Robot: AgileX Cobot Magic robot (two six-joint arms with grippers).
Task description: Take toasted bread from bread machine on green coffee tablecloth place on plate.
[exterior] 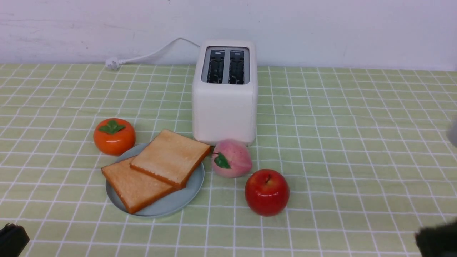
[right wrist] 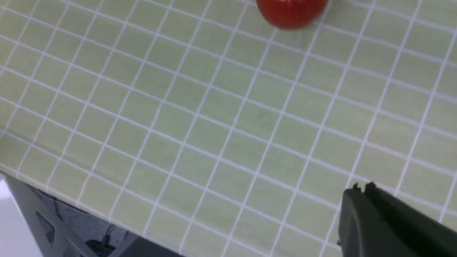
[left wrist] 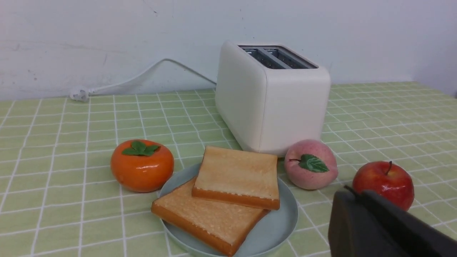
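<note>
Golden toasted bread (exterior: 171, 157) overlaps on the plate (exterior: 175, 204); left pincer (left wrist: 352, 192) and right pincer (right wrist: 362, 186) pressed together, empty

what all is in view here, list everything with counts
bread machine: 1, white, at the back centre of the table, both slots empty
power cord: 1, white, runs from the bread machine to the left along the wall
toasted bread: 2 slices, golden-tan, overlapping on the plate
plate: 1, pale blue-grey, front left of the bread machine
persimmon: 1, orange with a green leaf, left of the plate
peach: 1, pink, between plate and apple
apple: 1, red, right of the plate
green coffee tablecloth: 1, light green with white grid, covers the table
wall: 1, white, behind
left gripper: 1, black, shut, near edge
right gripper: 1, black, shut, near edge
</note>
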